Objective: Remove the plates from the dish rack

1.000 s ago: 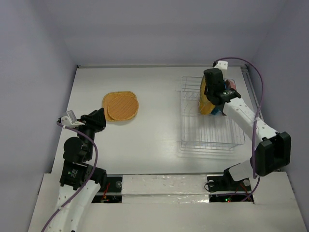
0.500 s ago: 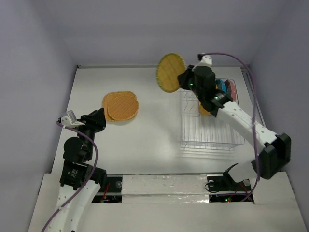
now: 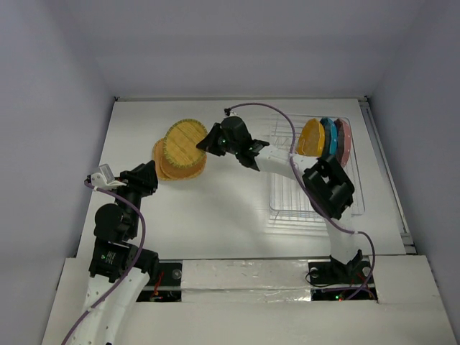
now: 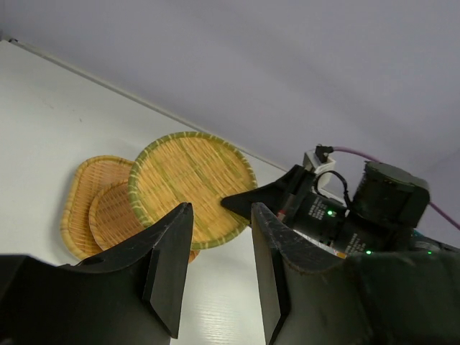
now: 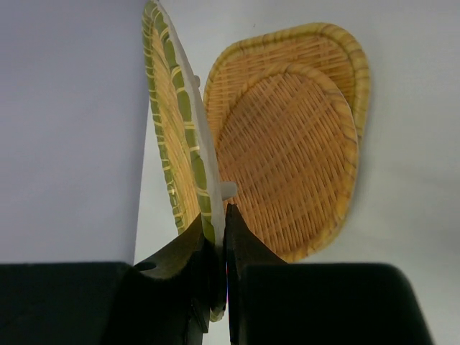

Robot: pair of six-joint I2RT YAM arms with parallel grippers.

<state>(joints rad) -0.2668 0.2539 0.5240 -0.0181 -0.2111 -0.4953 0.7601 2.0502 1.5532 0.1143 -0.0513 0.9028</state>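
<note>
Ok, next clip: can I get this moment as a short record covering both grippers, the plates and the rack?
right gripper: shut on rim of round plate
round plate: tilted, over orange plates
orange plates: two, stacked on table, left side
left gripper: open, empty, near the stack
rack: holds yellow plate, blue plate, pink plate, upright at far end
unloaded: three of six
</note>
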